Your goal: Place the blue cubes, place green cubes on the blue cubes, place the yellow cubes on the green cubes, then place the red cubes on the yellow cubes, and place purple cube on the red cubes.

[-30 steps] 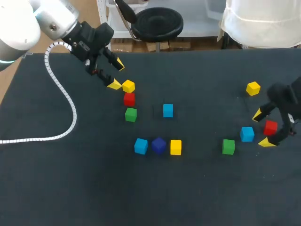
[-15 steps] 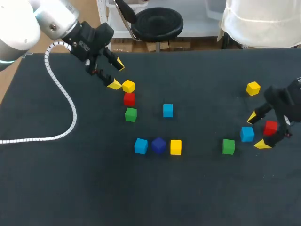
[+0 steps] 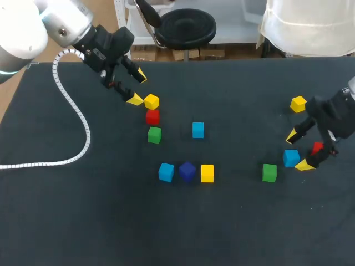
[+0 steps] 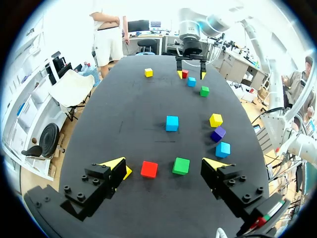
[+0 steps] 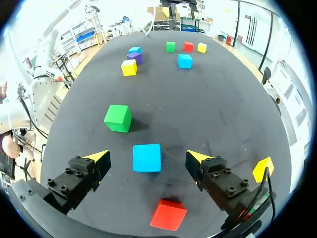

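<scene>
My right gripper [image 3: 298, 150] is open and straddles a blue cube [image 5: 147, 159] at the table's right without touching it. A red cube [image 5: 168, 214] lies just behind its fingers, a green cube [image 5: 118, 118] ahead and a yellow cube [image 5: 262, 169] off to one side. At the far left my left gripper [image 3: 137, 87] hangs open beside a column of yellow [image 3: 151, 101], red [image 3: 152, 117] and green [image 3: 154, 134] cubes. In the left wrist view the red cube [image 4: 149, 169] and green cube [image 4: 181, 165] sit between its open fingers. The purple cube [image 3: 187, 171] lies mid-table.
Mid-table, a blue cube [image 3: 166, 172] and a yellow cube [image 3: 207, 173] flank the purple one, and another blue cube [image 3: 198, 130] sits alone behind them. A white coiled cable [image 3: 77, 119] trails across the table's left side.
My right gripper has shifted left and away from the red cube it straddled, and now stands around the blue cube. The left arm has kept still.
</scene>
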### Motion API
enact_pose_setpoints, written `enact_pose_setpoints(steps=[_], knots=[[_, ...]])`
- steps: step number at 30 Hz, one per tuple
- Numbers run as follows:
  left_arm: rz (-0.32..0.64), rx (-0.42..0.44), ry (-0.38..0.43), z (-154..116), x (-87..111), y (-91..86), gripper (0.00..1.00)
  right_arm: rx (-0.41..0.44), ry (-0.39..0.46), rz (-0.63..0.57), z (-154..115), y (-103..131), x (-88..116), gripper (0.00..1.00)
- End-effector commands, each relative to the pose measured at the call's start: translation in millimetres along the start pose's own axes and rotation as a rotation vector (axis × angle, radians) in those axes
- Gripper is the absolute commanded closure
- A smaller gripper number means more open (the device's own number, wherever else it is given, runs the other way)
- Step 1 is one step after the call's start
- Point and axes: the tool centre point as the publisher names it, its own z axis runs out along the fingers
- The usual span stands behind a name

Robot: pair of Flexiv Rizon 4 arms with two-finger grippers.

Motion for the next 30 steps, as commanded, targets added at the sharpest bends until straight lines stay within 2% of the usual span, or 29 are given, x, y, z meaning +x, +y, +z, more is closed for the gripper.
enact_pose_setpoints(steps=[1, 17, 19, 20, 21, 22, 26, 30], knots=[[0.000, -0.001, 0.001, -0.3, 0.1, -0.4, 0.00, -0.020, -0.004, 0.000, 4.4, -5.6, 2.2, 0.00], [0.000, -0.001, 0.001, -0.3, 0.1, -0.4, 0.00, -0.038, 0.004, -0.014, 8.8, -5.4, 4.3, 0.00], [0.000, -0.001, 0.001, -0.3, 0.1, -0.4, 0.00, -0.040, 0.007, -0.015, 9.2, -5.1, 4.4, 0.04], [0.000, -0.001, 0.001, -0.3, 0.1, -0.4, 0.00, -0.040, 0.008, -0.016, 9.2, -5.1, 4.4, 0.11], [0.000, -0.001, 0.001, -0.3, 0.1, -0.4, 0.00, -0.040, 0.009, -0.017, 9.3, -4.9, 4.4, 0.23], [0.000, -0.001, 0.001, -0.3, 0.1, -0.4, 0.00, -0.040, 0.010, -0.018, 9.4, -4.8, 4.5, 0.47], [0.000, -0.001, 0.001, -0.3, 0.1, -0.4, 0.00, -0.036, 0.013, -0.012, 9.5, -4.5, 4.6, 0.75], [0.000, -0.001, 0.001, -0.3, 0.1, -0.4, 0.00, -0.032, 0.015, -0.003, 9.8, -4.5, 4.7, 0.98]])
